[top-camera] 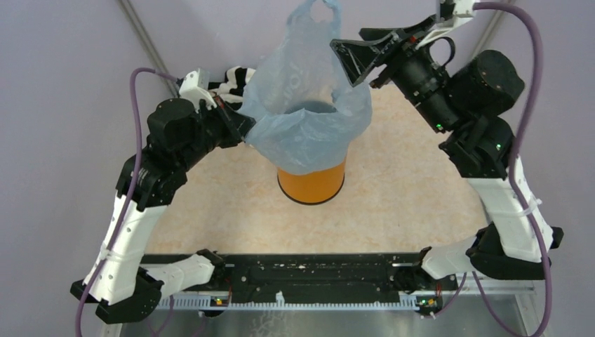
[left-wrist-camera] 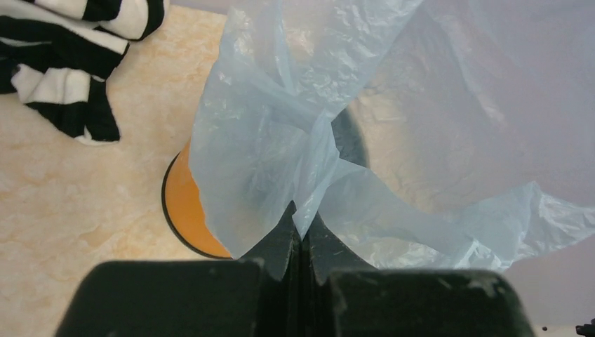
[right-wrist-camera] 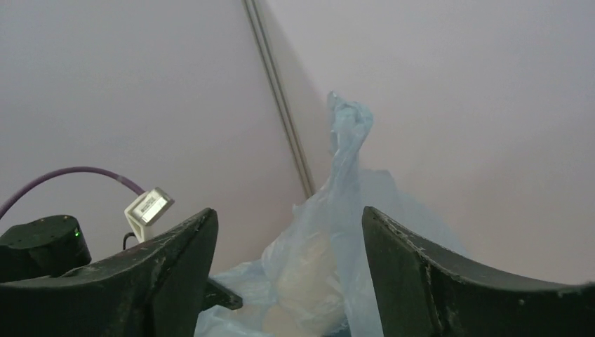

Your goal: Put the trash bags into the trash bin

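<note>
Over the bin [top-camera: 311, 184] hangs a bag [top-camera: 309, 91] — crinkly, translucent-blue.

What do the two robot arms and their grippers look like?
The left arm and right arm have white links, black joints with small green lights, and a purple cable each. The left gripper and right gripper have broad, scuffed black wedge-shaped fingers.

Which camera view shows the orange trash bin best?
The top external view: the trash bin shows its orange lower wall and base clearly, with the blue bag draped over its top. The left wrist view shows only a strip of orange side beneath the bag. The right wrist view shows none of it.
</note>
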### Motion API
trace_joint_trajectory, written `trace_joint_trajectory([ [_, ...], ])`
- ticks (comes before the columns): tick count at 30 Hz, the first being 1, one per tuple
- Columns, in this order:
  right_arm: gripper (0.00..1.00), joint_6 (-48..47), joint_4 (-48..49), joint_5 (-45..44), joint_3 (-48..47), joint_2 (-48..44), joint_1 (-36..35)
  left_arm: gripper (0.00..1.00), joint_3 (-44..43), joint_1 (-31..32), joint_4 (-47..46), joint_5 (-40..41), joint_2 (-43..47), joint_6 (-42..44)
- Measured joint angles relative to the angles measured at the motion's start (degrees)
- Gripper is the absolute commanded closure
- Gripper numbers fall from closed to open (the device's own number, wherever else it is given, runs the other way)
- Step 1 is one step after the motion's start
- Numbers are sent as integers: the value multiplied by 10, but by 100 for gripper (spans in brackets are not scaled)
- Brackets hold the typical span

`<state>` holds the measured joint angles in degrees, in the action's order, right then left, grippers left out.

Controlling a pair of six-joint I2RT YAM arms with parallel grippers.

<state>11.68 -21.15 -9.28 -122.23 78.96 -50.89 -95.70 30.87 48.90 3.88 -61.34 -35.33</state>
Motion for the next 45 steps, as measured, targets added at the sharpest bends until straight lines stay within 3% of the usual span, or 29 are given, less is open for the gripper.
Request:
trace_joint_trajectory([
  [6, 14, -6, -57, -27, 0, -56, 0, 100, -33, 0, -61, -37, -39, 27],
  [11, 24, 9, -117, -13, 10, -98, 0, 100, -56, -2, -110, -68, -87, 32],
  [17, 37, 47, -166, 78, 108, -143, 0, 100, -57, -19, -130, -91, -134, 24],
  [23, 39, 68, -172, 119, 248, -156, -54, 100, -62, -57, -146, -124, -169, 17],
  [30, 41, 54, -159, 60, 291, -109, -154, 100, -94, -76, -161, -172, -207, 13],
  [45, 50, -27, -61, -195, 302, 59, -139, 100, -103, -83, -165, -220, -228, 10],
])
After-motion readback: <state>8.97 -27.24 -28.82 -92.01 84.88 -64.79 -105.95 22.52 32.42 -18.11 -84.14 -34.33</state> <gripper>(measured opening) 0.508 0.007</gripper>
